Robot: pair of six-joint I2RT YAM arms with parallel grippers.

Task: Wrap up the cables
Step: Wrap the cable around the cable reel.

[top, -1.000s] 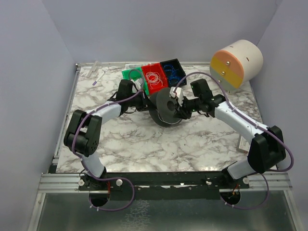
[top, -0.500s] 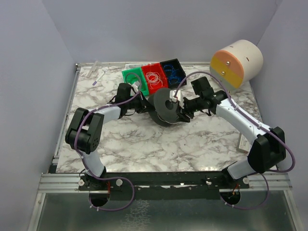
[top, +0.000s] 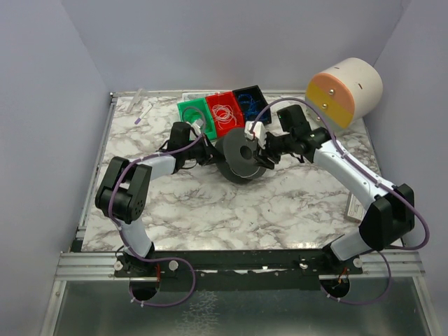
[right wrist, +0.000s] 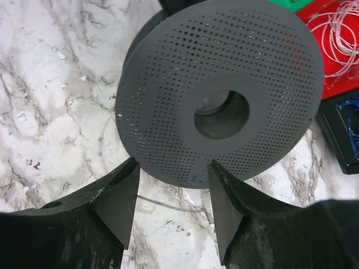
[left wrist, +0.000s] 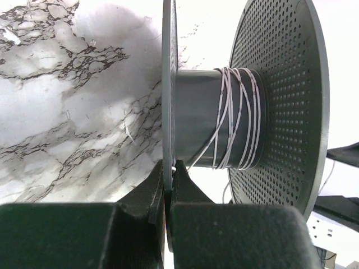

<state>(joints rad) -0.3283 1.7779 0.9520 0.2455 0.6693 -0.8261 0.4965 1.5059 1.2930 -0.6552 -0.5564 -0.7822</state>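
Observation:
A dark grey spool [top: 241, 155] stands on edge mid-table. My left gripper [left wrist: 168, 168] is shut on its thin solid flange [left wrist: 167, 84], seen from above at the spool's left side [top: 210, 148]. A whitish cable [left wrist: 241, 117] is wound in several turns round the hub. My right gripper [right wrist: 174, 171] is open, its fingers apart just in front of the perforated flange [right wrist: 168, 112] and holding nothing. A thin loose strand [right wrist: 162, 203] lies on the marble between its fingers. More cables lie in bins: whitish coils [top: 224, 112] in the red one, blue coils [top: 250, 105] in the black one.
Green bin [top: 190, 112], red bin [top: 215, 122] and black bin [top: 260, 94] stand in a row just behind the spool. A large cream and orange cylinder [top: 344, 89] sits at the back right. A small white tube [top: 143, 112] lies at the back left.
My right gripper has opened and drawn slightly back and up from the spool's face. The spool has shifted a little. The left gripper has kept its hold.

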